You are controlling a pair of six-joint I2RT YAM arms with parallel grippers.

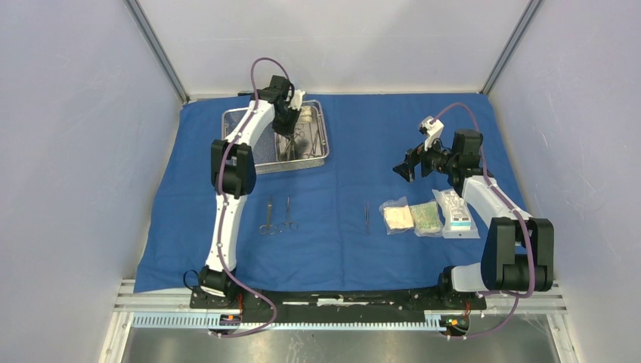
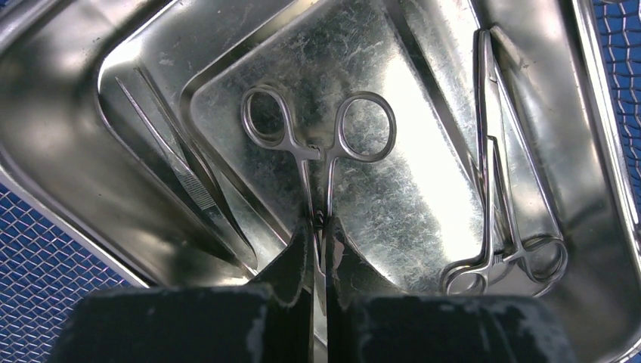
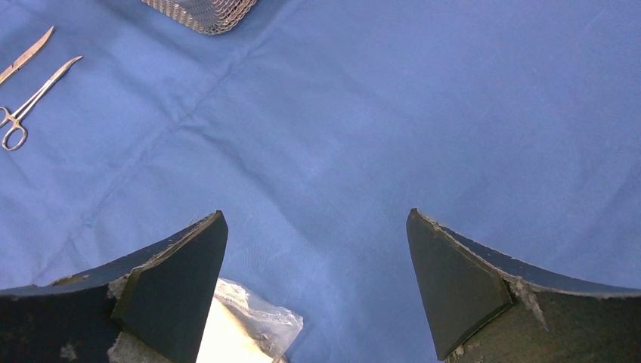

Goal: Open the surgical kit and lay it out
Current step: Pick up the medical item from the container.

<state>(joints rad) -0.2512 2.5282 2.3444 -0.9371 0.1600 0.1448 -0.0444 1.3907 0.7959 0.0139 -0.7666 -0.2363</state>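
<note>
The blue cloth wrap lies spread over the table. The wire-mesh tray stands at the back left, with the smaller steel pan inside it. My left gripper reaches down into the pan. In the left wrist view it is shut on the shaft of ring-handled forceps. Tweezers and another forceps lie in the pan. My right gripper is open and empty above the cloth.
Two scissors-like instruments and slim tweezers lie on the cloth. Three clear packets lie in a row at the right. One packet shows under my right gripper. The enclosure's walls stand at the back, left and right.
</note>
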